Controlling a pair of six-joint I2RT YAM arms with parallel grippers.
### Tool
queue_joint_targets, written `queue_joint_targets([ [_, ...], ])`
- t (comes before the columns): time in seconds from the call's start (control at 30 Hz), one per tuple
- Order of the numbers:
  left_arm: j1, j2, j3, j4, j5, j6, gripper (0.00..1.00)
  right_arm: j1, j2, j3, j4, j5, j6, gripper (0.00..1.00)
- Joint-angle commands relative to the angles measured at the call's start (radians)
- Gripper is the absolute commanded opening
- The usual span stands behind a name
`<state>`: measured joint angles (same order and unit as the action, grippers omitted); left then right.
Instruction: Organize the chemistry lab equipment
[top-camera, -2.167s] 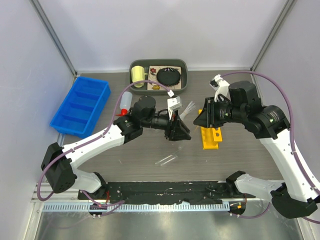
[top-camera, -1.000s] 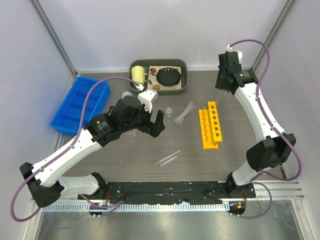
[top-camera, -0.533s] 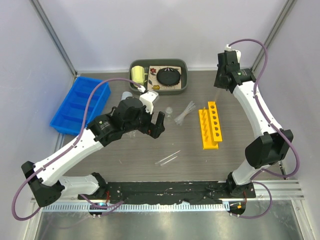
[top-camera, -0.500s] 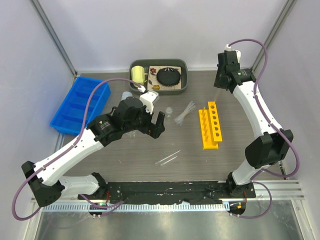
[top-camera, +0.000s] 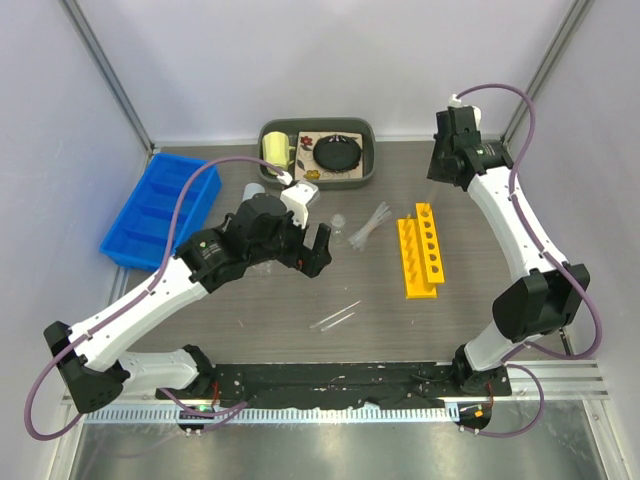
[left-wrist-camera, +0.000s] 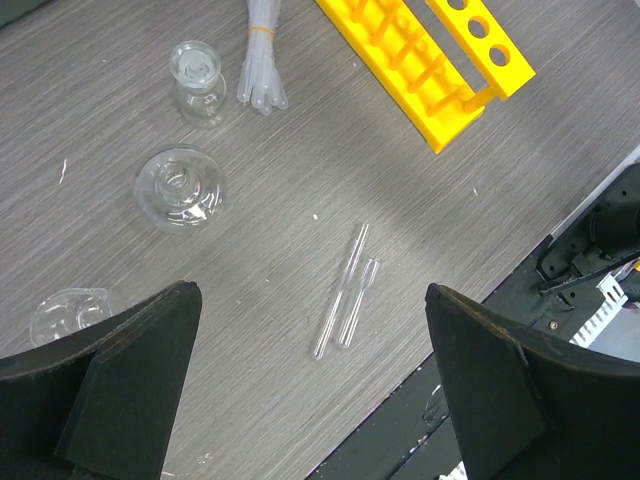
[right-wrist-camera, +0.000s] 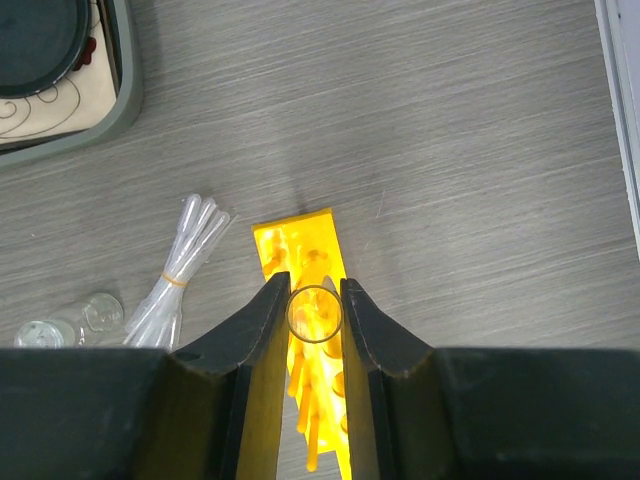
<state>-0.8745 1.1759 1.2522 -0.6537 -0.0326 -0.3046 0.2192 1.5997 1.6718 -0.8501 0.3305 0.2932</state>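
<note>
A: So, what has changed in the last two seconds?
B: The right gripper (right-wrist-camera: 313, 292) has left its place beside the rack (right-wrist-camera: 298, 243) and has come down. Now it pinches one tube (right-wrist-camera: 315, 314) between its fingers, and the tube hangs upright, seen from its end.
A: Where is the rack from that hand?
B: Straight below it. The ring of the tube lies over the holes at the rack's end. Which hole exactly, I cannot tell.
A: Did it move in the last half second?
B: Yes, a little. I judge it is lining up, so the next move should be a slow, straight lowering. A small tilt could knock the glass on the edge of a hole.
A: And the left gripper (left-wrist-camera: 310, 295)?
B: It has pulled back, its fingers spread wide with nothing in them. Two loose tubes (left-wrist-camera: 340, 290) lie on the table under it. The flasks (left-wrist-camera: 180, 188) and pipettes (left-wrist-camera: 262, 55) are beyond its fingertips.
A: So much work is left?
B: Yes, I see no tube standing in the rack yet.
</note>
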Motion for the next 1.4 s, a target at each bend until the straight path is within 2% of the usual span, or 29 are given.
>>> queue_joint_targets([
  [0.0, 0.003, -0.010, -0.010, 0.039, 0.019, -0.002, 1.00, -0.003, -0.055, -0.012, 0.016, 0.002, 0.012, 0.13],
  [0.2, 0.005, -0.013, -0.011, 0.035, 0.019, -0.007, 1.00, -0.003, -0.072, -0.069, 0.040, 0.001, 0.015, 0.13],
  [0.9, 0.005, -0.022, -0.031, 0.035, 0.013, -0.011, 1.00, 0.000, -0.184, -0.400, 0.330, 0.038, 0.029, 0.13],
  [1.37, 0.003, -0.016, -0.040, 0.043, 0.020, -0.025, 1.00, 0.020, -0.190, -0.445, 0.359, 0.071, 0.014, 0.15],
])
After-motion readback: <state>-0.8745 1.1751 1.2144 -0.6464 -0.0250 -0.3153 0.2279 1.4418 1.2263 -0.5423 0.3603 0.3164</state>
